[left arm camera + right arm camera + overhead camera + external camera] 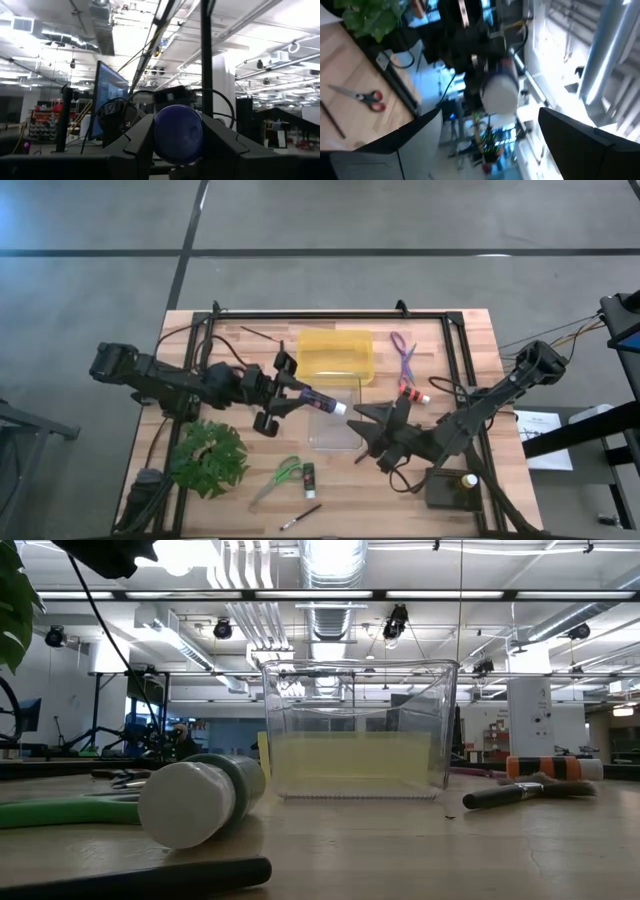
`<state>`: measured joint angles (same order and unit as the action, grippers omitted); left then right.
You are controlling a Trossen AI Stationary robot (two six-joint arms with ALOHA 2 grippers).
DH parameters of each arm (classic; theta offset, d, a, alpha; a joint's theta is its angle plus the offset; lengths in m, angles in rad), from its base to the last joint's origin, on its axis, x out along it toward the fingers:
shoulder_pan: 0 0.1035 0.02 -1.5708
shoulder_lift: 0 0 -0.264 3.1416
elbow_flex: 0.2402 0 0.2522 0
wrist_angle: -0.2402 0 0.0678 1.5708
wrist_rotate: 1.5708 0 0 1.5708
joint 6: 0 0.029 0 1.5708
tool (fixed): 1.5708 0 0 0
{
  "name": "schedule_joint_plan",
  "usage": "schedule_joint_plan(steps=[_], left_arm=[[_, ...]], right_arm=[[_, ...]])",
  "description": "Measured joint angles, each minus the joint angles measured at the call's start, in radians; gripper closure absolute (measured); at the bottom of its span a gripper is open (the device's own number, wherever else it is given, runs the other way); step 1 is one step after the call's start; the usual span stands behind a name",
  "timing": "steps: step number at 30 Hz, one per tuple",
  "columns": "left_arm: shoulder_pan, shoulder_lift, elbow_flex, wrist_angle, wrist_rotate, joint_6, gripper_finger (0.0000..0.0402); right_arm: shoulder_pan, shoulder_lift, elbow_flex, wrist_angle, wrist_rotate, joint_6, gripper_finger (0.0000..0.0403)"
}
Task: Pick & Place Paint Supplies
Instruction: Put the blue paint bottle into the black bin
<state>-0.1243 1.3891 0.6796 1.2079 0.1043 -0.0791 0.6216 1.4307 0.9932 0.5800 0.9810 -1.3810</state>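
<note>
Above the wooden table (pixel 470 330), under ceiling lights, left gripper (pixel 290 395) pinching a purple bottle (pixel 322 401); right gripper (pixel 372 430) seemingly spread.

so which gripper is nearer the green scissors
Left. The left gripper, holding a purple bottle above the clear bin, sits up and slightly right of the green scissors. The right gripper is farther, across the bin.

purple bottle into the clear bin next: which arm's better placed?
Left. The left gripper already has its jaws shut on the purple paint bottle, held above the clear bin. The right gripper hovers open at the bin's far side, holding nothing.
</note>
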Motion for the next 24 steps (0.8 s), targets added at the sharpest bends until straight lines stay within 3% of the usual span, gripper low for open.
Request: schedule_joint_plan(steps=[13, 24], left_arm=[[0.004, 0.0, 0.0, 0.0, -0.011, -0.026, 0.0261], [0.006, 0.0, 0.0, -0.008, -0.011, -0.022, 0.0261]], right_arm=[[-0.091, 0.0, -0.004, 0.09, -0.171, -0.064, 0.0074], [-0.122, 0.0, -0.002, 0.112, -0.23, -0.036, 0.0075]])
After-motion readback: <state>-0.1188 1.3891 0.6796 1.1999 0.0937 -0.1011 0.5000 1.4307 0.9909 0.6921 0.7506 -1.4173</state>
